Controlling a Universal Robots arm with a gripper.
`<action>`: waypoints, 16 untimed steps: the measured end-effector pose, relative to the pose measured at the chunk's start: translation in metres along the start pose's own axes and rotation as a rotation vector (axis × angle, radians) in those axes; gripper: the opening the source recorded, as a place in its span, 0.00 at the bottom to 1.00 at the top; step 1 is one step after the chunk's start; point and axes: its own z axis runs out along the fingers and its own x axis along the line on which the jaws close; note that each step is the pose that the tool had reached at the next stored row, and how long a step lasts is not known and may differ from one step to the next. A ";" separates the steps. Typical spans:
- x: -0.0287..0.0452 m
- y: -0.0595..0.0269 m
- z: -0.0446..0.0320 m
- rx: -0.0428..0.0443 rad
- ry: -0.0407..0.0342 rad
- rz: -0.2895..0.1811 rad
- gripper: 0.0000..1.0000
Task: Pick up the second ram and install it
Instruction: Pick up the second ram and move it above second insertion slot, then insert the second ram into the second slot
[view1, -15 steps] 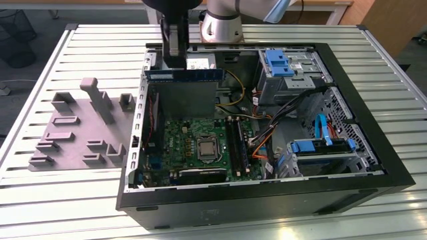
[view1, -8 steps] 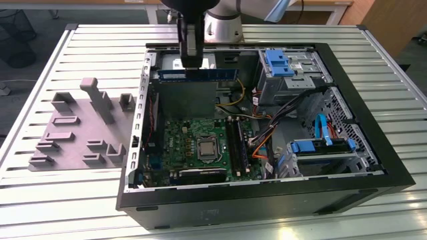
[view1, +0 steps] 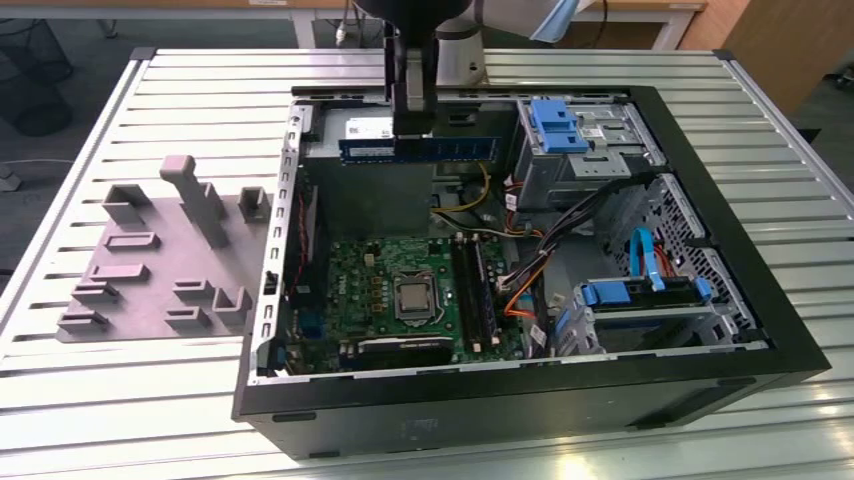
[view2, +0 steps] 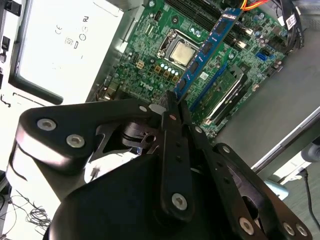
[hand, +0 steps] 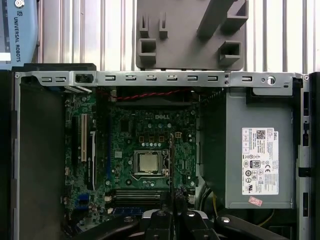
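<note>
Blk claw (view2: 173, 100) w/ thin flat ram (view2: 209, 46)

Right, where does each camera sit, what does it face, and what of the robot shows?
Exterior view: off the arm, above the open case; the hand holds the second ram.
First wrist view: on the arm, facing the motherboard; hand shows.
Second wrist view: on the arm, along hand and second ram.
All share the motherboard.

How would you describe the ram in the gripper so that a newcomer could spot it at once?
Find the open computer case on the slatted table. Over its far end in the exterior view, the gripper hangs shut on the ram, a long, thin blue board with black chips. It alone is held in the air, clear of the green motherboard and its black slots.
</note>
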 end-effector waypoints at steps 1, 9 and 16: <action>0.0000 0.0000 0.0000 0.0000 0.0000 0.000 0.14; -0.0002 -0.0052 0.0000 0.0000 0.0001 0.000 0.14; -0.0002 -0.0068 0.0000 0.0000 0.0000 0.000 0.14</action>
